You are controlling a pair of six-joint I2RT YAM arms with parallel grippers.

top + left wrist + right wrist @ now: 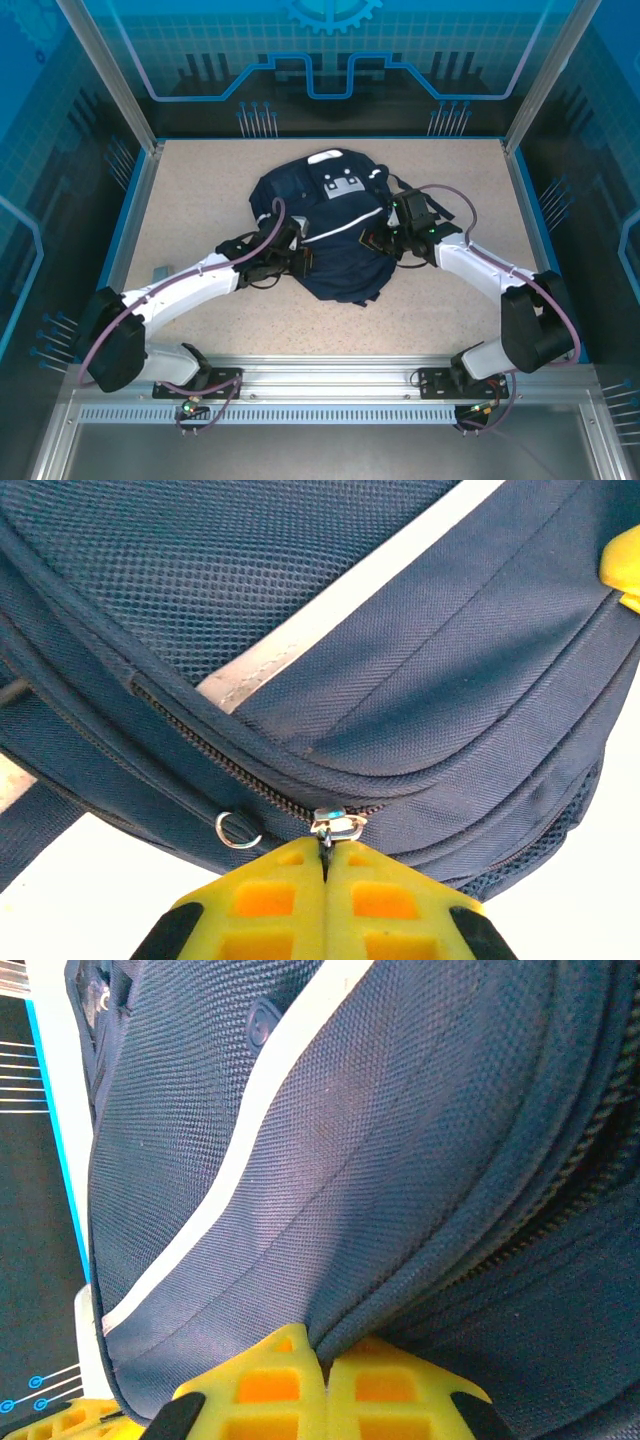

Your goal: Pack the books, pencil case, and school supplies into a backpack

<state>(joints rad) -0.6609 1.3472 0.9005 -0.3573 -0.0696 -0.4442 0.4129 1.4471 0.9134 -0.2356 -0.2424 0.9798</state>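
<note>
A robotics lab test cell is shown. A speckled beige tabletop is enclosed by aluminium frame posts and blue translucent panels printed with circuit lines and a gear emblem. A left arm and a right arm, both white and black and trailed by purple cables, are bolted to a slotted aluminium rail at the near edge.

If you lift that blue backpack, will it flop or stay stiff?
Probably floppy: the backpack lies crumpled and the right gripper pinches a fold of its cloth. Its woven fabric looks grippy, not slippery. It likely won't roll, sagging flat on the table.
</note>
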